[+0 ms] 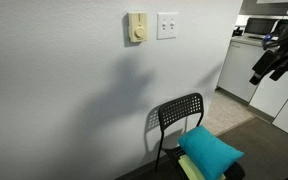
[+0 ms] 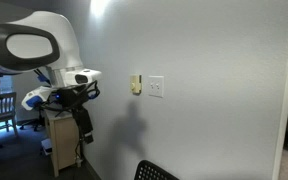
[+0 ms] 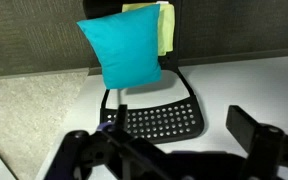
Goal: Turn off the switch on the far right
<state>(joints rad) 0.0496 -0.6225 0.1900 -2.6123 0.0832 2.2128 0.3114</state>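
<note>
Pale wall (image 1: pixel 64 90), switch (image 1: pixel 167 25) beside cream plate (image 1: pixel 137 28), black chair (image 1: pixel 179 115) below

The small toggle switch (image 1: pixel 167 25) and its square wall plate (image 1: pixel 161 34) are white. The narrower knobbed plate (image 1: pixel 136 28) is cream-yellow. The metal chair (image 3: pixel 164 120) is black, its seat patterned with a grid of holes. The soft cushion (image 3: pixel 124 50) is teal.
</note>
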